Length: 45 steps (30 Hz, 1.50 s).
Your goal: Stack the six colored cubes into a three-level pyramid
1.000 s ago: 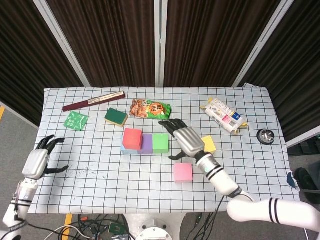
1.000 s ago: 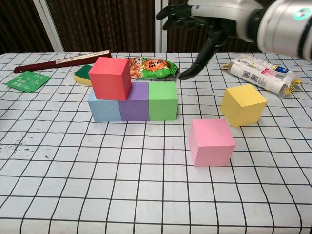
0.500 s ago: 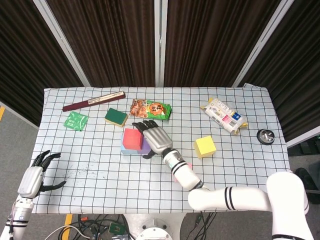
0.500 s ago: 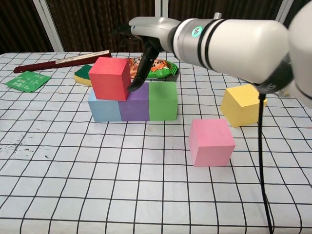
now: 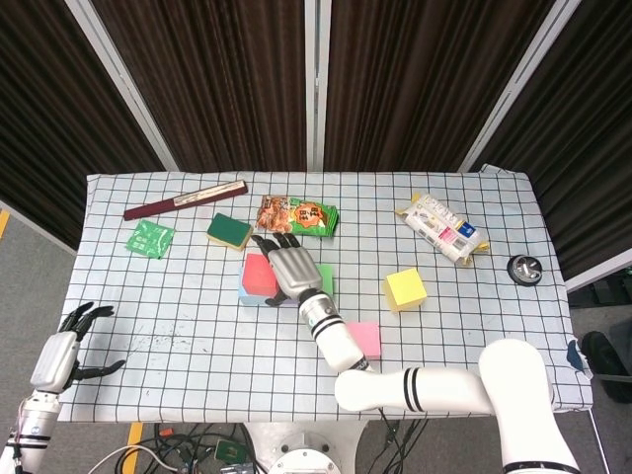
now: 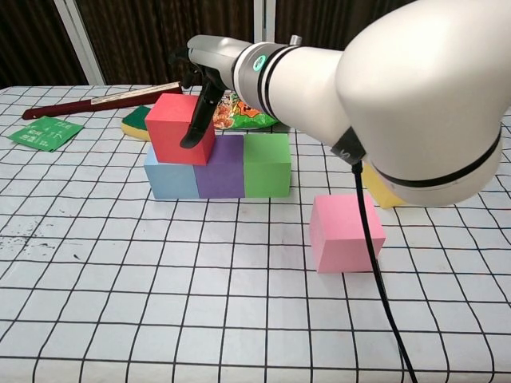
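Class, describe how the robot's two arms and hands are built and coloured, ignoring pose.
Right arm: glossy white shell, black bands, small teal ring mark, thin black cable hanging below. Right hand: silver-grey back, black fingers. Left hand looks the same, on a slim white forearm.

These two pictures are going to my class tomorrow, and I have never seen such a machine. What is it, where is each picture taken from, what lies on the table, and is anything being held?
It is a two-armed robot with human-like hands, steered by a person. One picture looks down from its head, the other looks forward from its chest.

On the checked table stand a blue cube, a purple cube and a green cube in a row, with a red cube on top. A pink cube and a yellow cube wait nearby. Further back lie a sponge and snack packets.

The right hand reaches over the row, a finger touching the red cube's side; whether it grips is unclear. The left hand hangs open off the table's corner.
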{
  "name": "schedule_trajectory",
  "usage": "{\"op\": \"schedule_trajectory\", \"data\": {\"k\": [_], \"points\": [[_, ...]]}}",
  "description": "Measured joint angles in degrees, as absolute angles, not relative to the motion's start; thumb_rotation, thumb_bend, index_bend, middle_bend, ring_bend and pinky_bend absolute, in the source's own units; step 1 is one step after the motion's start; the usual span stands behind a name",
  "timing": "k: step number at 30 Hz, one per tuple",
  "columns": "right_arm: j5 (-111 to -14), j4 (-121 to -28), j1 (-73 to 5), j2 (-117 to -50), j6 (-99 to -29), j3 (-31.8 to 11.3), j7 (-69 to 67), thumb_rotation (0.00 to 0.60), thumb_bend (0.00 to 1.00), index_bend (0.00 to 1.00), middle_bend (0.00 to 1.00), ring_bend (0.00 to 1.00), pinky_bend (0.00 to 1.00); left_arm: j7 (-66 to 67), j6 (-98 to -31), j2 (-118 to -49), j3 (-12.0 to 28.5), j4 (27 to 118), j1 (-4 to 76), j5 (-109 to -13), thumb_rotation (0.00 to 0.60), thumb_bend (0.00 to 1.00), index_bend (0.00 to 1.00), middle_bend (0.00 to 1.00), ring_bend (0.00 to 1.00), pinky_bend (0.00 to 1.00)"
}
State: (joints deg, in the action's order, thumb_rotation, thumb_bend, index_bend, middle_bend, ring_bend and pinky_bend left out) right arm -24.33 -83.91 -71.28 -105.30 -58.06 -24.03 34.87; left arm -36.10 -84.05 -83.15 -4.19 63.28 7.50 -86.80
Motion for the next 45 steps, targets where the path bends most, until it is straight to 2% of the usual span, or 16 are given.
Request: {"op": "schedule_trajectory", "data": {"k": [6,18,25,31,45], "points": [[-22.9,-81.6,-72.5,-107.0,-58.6,-24.4,36.4,0.600,0.06,0.00,0.19,0.00,0.00,-36.6,-83.4,-83.5,-3.6,62.4,7.1,-86.9,0.600,0.00,0.19,0.22,0.06,0.09],[-24.0,-81.4,-72.1,-107.9,-59.7,-24.6,36.2,0.600,0.12,0.00,0.33,0.00,0.00,-37.6,-82.8,-83.2,-2.8,62.4,7.1,-87.6,0.600,0.00,0.19,0.22,0.06,0.09],[-24.5,-81.8,-71.8,-107.3,-60.2,-25.2,36.3,0.600,0.17,0.00,0.38,0.00,0.00,-37.5,-82.9,-82.6,-2.9,63.5,6.8,-88.2,0.600,0.00,0.19,0.22,0.06,0.09],[-27.0,-83.4,-70.8,-105.9,-60.3,-25.5,35.0,0.600,0.18,0.00,0.39,0.00,0.00,-37.4,-83.1,-82.2,-2.5,64.2,6.8,-88.6,0.600,0.00,0.19,0.22,0.06,0.09],[-37.7,-81.4,-68.1,-100.2,-47.2,-23.8,24.0,0.600,0.18,0.00,0.40,0.00,0.00,-37.8,-82.3,-82.7,-2.8,64.1,6.6,-89.2,0.600,0.00,0.19,0.22,0.06,0.09]]}}
